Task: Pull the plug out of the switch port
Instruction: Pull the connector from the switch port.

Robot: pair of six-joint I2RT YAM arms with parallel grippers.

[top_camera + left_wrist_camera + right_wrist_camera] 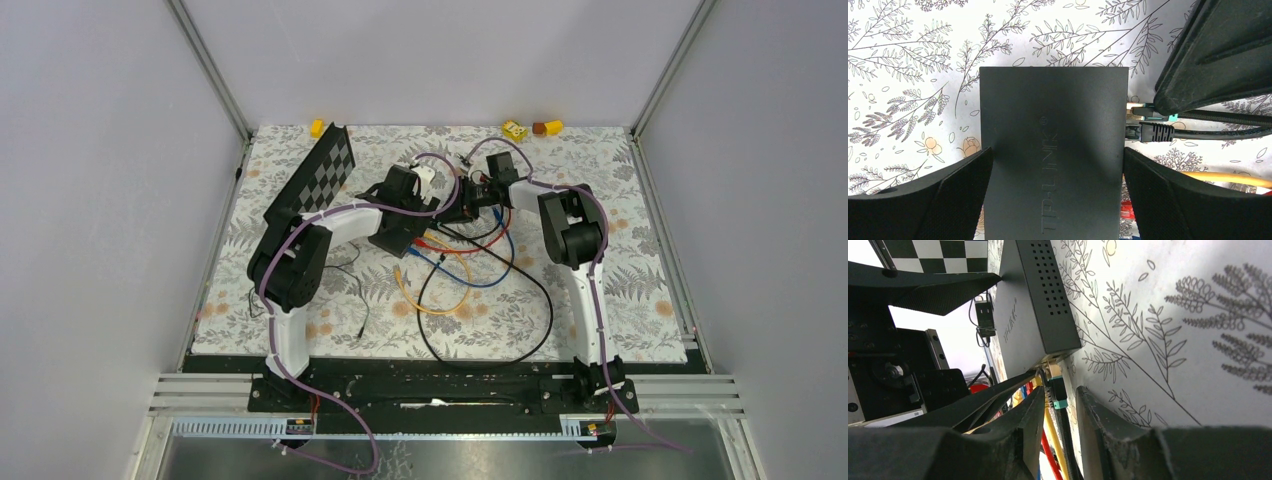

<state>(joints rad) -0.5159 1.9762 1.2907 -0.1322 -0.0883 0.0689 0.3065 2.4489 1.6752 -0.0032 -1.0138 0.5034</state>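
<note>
Left claw [1057, 156] grips switch [1053, 110] by both sides, bracing. Right claw [1060, 401], lower centre, straddles teal-tabbed plug [1055, 383], not clamped. Best: close squarely, pull straight out.

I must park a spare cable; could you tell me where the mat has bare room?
Bare mat lies right of the right arm, and along the far edge between the yellow block and the small blocks. The centre is crowded: looped cables, switch, left gripper, right gripper.
</note>
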